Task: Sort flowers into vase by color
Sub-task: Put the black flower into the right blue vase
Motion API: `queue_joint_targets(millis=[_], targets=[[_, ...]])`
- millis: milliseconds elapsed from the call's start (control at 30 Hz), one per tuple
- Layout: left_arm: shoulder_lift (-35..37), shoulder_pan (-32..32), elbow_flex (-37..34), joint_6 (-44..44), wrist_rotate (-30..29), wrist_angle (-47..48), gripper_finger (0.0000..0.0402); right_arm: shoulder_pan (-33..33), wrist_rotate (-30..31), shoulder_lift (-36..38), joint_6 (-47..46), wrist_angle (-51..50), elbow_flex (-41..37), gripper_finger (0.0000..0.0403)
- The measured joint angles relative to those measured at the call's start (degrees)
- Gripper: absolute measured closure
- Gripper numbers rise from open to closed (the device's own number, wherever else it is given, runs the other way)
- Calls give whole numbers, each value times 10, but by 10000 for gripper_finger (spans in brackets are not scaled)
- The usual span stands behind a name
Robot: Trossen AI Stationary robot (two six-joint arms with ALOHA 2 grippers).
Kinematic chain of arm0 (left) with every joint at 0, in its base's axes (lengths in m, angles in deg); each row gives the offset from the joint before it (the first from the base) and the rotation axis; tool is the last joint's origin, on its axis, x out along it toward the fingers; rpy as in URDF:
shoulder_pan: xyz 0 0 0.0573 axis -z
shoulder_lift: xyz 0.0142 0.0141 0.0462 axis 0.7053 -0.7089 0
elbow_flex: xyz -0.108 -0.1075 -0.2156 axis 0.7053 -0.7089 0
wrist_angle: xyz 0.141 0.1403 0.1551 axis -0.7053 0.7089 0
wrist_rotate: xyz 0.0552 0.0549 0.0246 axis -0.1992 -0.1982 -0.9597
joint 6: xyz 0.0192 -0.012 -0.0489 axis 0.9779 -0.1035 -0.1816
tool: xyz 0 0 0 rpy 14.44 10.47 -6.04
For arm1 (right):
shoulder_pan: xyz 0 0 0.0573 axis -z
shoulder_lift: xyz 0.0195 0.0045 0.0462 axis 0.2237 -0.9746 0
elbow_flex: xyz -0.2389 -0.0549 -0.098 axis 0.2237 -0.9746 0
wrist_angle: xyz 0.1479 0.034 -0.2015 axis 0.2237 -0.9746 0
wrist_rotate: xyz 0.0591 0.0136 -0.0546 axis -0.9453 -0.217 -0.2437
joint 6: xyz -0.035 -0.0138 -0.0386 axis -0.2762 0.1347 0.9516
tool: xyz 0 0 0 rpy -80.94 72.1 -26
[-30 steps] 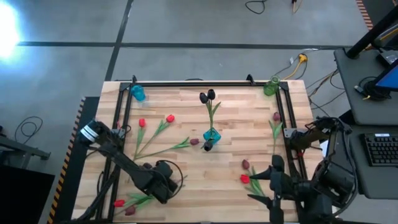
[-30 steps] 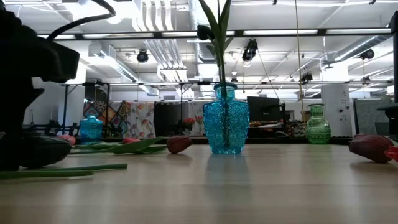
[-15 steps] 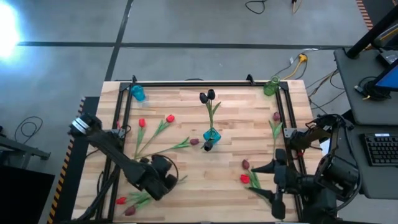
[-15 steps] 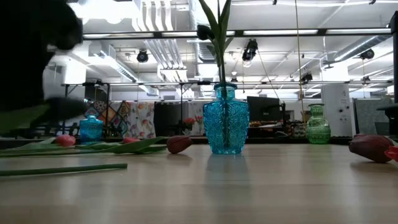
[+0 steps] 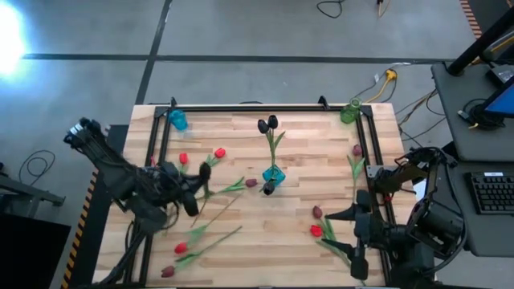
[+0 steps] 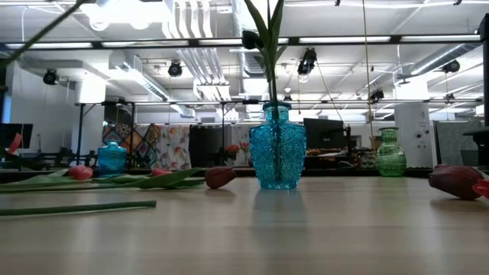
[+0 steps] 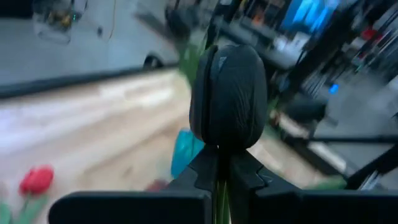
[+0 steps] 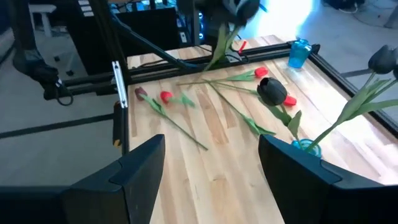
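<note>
Tulips (image 5: 210, 157) lie scattered on the wooden desk (image 5: 297, 201); left pincer (image 5: 195, 183) clamps a stem, right pincer (image 5: 341, 230) wide; grey floor around.

Left pincer (image 5: 191, 198) over table's (image 5: 241, 249) left side, amid scattered red flowers (image 5: 201, 168).
</note>
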Motion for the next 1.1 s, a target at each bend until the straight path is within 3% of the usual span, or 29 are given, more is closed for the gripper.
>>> queue_joint_targets(millis=[267, 333, 433, 600, 700, 900, 1100], targets=[[48, -3, 4, 254, -77, -189, 401, 7, 37, 0, 0, -12, -2, 152], [54, -10, 4, 325, -67, -233, 401, 10, 59, 0, -8, -12, -2, 152], [64, -48, -2, 417, 40, -318, 401, 13, 86, 2, -5, -12, 3, 152], [50, -152, -20, 550, 335, -483, 402, 31, 135, 8, 2, -12, 20, 152], [40, -206, -20, 597, 451, -522, 402, 41, 136, 9, 2, -10, 37, 152], [49, -267, -23, 688, 579, -595, 401, 43, 134, 9, 1, 34, 47, 152], [58, -326, -39, 758, 613, -717, 401, 42, 129, 2, 1, 92, 43, 152]])
